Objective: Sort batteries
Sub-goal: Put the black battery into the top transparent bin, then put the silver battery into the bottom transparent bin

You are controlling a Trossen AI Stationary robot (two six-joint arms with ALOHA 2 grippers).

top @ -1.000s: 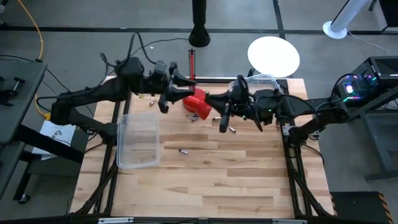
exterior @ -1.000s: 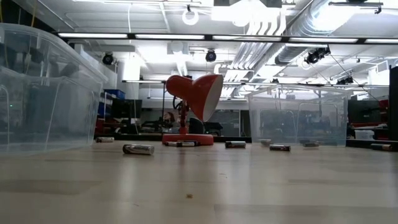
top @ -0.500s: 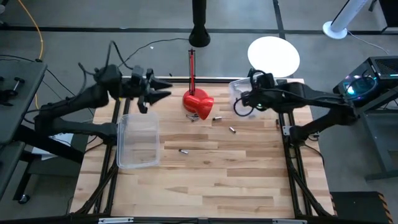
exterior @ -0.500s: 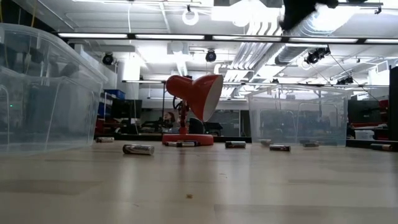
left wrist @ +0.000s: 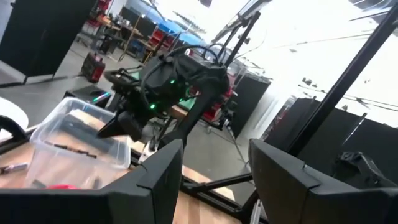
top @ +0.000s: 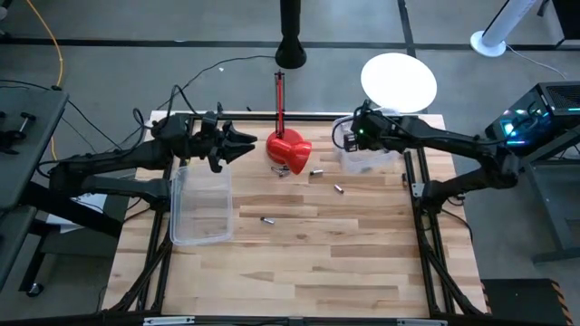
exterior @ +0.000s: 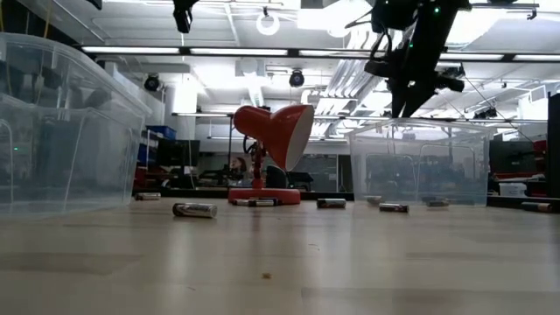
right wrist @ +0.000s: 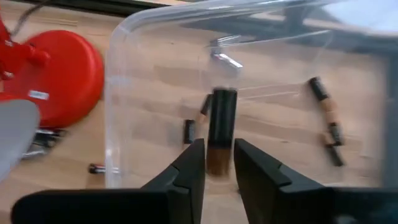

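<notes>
A: Right gripper (right wrist: 214, 163)? 
B: Seen above the small clear bin (top: 367, 161) at the surface's (top: 317, 263) far right. A battery (right wrist: 220, 130) was seen between its fingers, slightly parted; whether gripped could not be told.

A: Left gripper (top: 243, 143)? 
B: Held in the air near the red lamp (top: 288, 149), beside the large bin (top: 199, 204), fingers spread, nothing held.

A: Other batteries? 
B: Several were seen in the small bin (right wrist: 324, 99); loose ones (top: 268, 219) were left on the surface.

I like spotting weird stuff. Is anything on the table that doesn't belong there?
Yes: a red desk lamp stands at the table's far edge, between two clear bins, though this is battery sorting. Loose batteries lie scattered on the wood around it.
</notes>
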